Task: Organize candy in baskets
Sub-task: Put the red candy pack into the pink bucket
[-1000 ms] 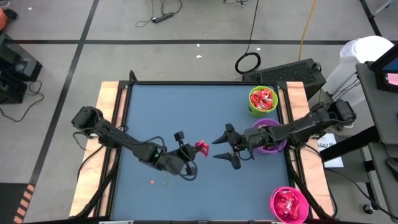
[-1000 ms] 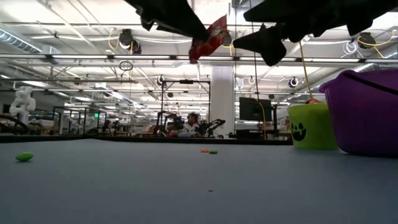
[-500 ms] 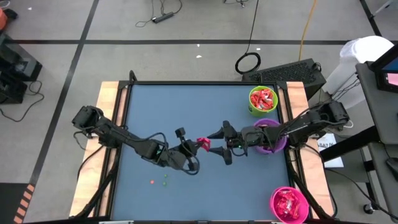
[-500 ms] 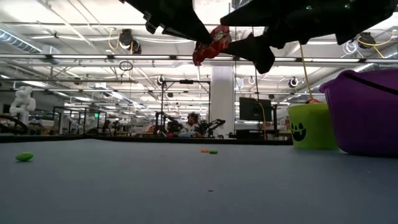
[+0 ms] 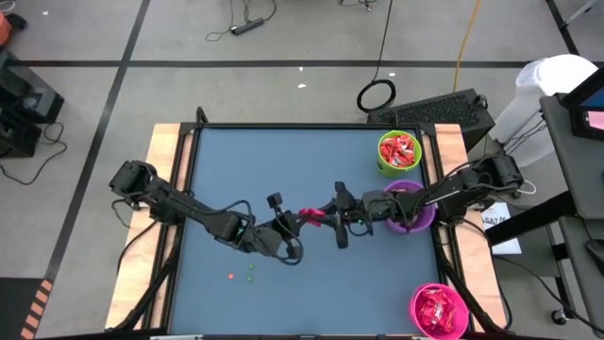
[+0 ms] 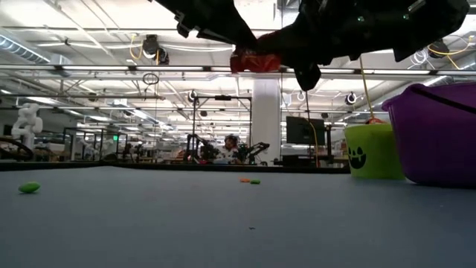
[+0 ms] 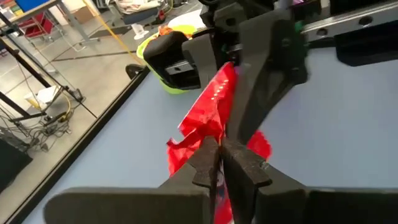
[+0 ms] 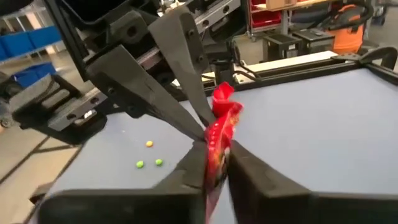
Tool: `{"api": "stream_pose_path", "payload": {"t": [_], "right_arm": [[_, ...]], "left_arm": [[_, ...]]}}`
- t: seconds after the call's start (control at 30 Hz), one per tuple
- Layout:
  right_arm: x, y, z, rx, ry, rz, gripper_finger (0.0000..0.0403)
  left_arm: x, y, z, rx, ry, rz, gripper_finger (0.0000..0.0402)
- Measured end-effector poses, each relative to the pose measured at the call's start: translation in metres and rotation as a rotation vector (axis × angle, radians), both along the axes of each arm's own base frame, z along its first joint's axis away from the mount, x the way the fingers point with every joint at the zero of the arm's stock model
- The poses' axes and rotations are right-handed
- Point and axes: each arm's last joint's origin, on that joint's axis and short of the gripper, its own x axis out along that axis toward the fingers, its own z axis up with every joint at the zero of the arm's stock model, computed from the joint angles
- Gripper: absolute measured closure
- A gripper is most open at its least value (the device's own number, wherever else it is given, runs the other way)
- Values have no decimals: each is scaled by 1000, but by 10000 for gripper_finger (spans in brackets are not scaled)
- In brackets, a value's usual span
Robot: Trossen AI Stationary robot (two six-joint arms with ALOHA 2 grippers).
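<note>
- I am handing over one candy (image 5: 311, 213) in mid-air above the table's middle: left gripper (image 5: 296, 221) and right gripper (image 5: 327, 213) are both pinching it.
- Next, I judge, I am releasing the left and carrying it to a basket (image 5: 400, 152).

Candy (image 7: 214, 109) between the left tool (image 7: 221, 163) and right tool (image 8: 211, 165): glossy, crinkled red wrapper of foil-like film with white print. Fingers (image 8: 186, 59) of both tools: matt dark plastic, smooth-faced. Desk (image 5: 274, 161) beneath the tools: smooth matt blue-grey mat, bordered by pale bare wood. Green basket (image 5: 398, 151), beyond the right tool: shiny moulded plastic; purple basket (image 6: 439, 134) behind that tool: the same, semi-gloss. Pink basket (image 5: 439, 310): bright glossy plastic, holding shiny red wrappers.
</note>
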Motion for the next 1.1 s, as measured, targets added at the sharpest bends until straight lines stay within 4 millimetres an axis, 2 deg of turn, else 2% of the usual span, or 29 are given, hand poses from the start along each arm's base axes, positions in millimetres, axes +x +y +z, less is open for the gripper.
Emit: {"api": "stream_pose_path", "payload": {"t": [0.07,0.23,0.33,0.5,0.63,0.77,0.87,0.97,1.1], "right_arm": [[0,0,-1,-27,5,3,385],[-1,0,-2,-78,28,23,383],[-6,0,3,-114,55,15,394],[-21,6,26,-136,212,52,391],[-38,17,53,-130,387,93,388],[-60,31,77,-36,630,189,387],[-77,39,89,54,821,200,386],[-89,50,103,162,916,204,386],[-103,68,109,341,1031,225,385]], "left_arm": [[0,0,0,4,5,-5,361],[0,-1,-1,-21,18,-55,310],[-4,-10,3,-74,25,-161,276],[-18,-28,10,-116,68,-310,247],[-27,-41,3,-88,144,-345,244],[-28,-43,-5,-78,163,-345,244],[-26,-42,-6,-76,161,-338,244],[-25,-41,-8,-68,168,-335,244],[-22,-37,-7,-74,160,-315,244]]}}
